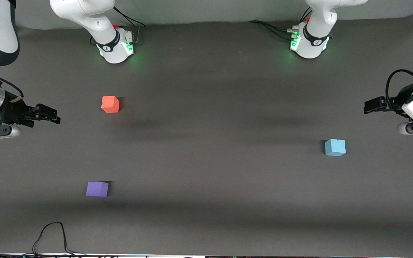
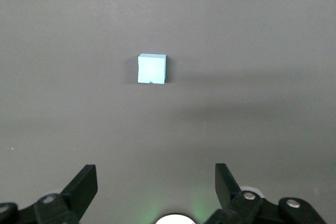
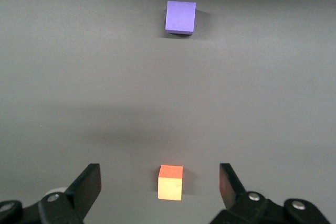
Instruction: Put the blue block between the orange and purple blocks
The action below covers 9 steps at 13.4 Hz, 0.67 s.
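The blue block (image 1: 335, 147) sits on the dark table toward the left arm's end; it also shows in the left wrist view (image 2: 152, 69). The orange block (image 1: 110, 104) and the purple block (image 1: 97, 189) sit toward the right arm's end, the purple one nearer the front camera; both show in the right wrist view, orange (image 3: 170, 183) and purple (image 3: 180, 17). My left gripper (image 1: 371, 106) (image 2: 156, 174) is open and empty over the table's edge at its own end, apart from the blue block. My right gripper (image 1: 50, 115) (image 3: 159, 170) is open and empty, apart from the orange block.
The two arm bases (image 1: 117, 46) (image 1: 308, 43) stand along the table's edge farthest from the front camera. A black cable (image 1: 48, 234) loops at the edge nearest it. A wide stretch of bare table (image 1: 210, 143) lies between the blue block and the other two.
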Available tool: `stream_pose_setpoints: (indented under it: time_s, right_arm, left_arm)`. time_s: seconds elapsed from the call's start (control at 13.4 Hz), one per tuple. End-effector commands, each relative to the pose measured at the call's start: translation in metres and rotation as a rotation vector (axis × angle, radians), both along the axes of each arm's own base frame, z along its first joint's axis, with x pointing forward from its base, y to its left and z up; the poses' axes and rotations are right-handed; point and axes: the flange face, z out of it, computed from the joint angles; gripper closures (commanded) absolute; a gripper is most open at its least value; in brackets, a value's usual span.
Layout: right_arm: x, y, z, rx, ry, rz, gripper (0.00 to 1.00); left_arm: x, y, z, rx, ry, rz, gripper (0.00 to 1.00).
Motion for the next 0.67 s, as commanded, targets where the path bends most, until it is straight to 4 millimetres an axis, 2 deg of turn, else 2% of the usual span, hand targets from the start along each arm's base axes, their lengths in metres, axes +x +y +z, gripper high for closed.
stream_pose_setpoints:
  time_s: [0.0,0.07,0.15,0.45,0.6]
  right_arm:
    - [0.0,0.002,0.003,-0.003,-0.006,-0.015,0.0]
    - [0.0,0.002,0.003,-0.003,-0.006,-0.015,0.0]
    - [0.0,0.002,0.003,-0.003,-0.006,-0.015,0.0]
    - [0.0,0.002,0.003,-0.003,-0.006,-0.015,0.0]
    - [0.0,0.002,0.003,-0.003,-0.006,-0.015,0.0]
  left_arm:
    - [0.0,0.018,-0.023,0.0,-0.01,-0.095,0.0]
    - [0.001,0.019,-0.034,0.0,-0.016,-0.098,0.0]
    - [0.001,0.018,-0.054,0.0,-0.025,-0.103,0.0]
    - [-0.006,0.017,-0.145,-0.003,-0.063,-0.154,0.0]
    - [-0.011,0.018,-0.197,0.007,-0.097,-0.172,0.0]
